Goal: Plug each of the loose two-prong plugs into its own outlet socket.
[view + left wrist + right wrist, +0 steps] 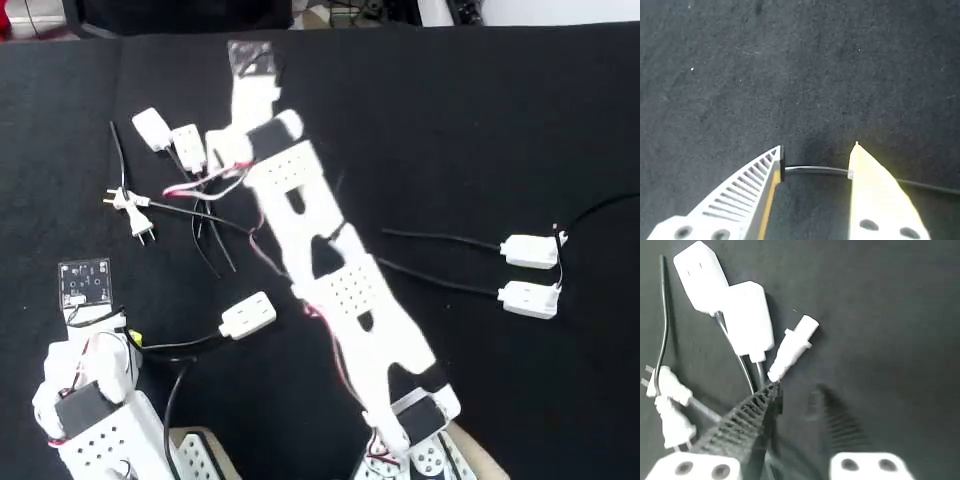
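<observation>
Two plugs look seated; two loose plugs lie at 9 o'clock on the tabletop, left gripper and right gripper both part open.

R gripper: 2 sockets & a white plug crowd just ahead, black cords by 1 tip. Far side of plug: bare mat, room to pass. L gripper: bare mat ahead & both sides; thin cord crosses btwn tips.
</observation>
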Tool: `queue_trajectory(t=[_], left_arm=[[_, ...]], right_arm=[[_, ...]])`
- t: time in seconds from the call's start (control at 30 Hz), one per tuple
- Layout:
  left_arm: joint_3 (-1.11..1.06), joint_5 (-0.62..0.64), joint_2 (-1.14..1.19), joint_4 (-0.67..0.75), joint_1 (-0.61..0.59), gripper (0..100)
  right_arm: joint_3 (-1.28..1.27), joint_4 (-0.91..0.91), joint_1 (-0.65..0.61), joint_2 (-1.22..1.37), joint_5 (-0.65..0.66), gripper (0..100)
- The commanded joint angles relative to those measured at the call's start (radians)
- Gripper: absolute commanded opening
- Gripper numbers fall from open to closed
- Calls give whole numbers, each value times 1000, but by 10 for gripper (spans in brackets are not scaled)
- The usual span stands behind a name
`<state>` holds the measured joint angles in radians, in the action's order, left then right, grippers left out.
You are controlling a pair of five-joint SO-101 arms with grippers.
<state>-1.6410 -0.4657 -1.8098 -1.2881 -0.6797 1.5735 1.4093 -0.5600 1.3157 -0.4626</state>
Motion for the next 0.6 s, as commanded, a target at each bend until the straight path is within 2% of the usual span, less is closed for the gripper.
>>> queue_trajectory(t=[0.0, 0.13, 0.43, 0.5, 0.57], left_arm=[[7, -6, -8, 12, -1, 220], [7, -6, -8, 12, -1, 220], [7, -6, -8, 12, -4, 220], [7, -6, -8, 9, -5, 220], [7, -6, -8, -3, -5, 220]], right_arm=[[7, -146, -23, 44, -25, 290], [4, -199, -21, 87, -25, 350], [-44, -319, -32, 91, -35, 346], [-79, -336, -49, 91, 20, 303], [-91, -350, -57, 91, 63, 214]])
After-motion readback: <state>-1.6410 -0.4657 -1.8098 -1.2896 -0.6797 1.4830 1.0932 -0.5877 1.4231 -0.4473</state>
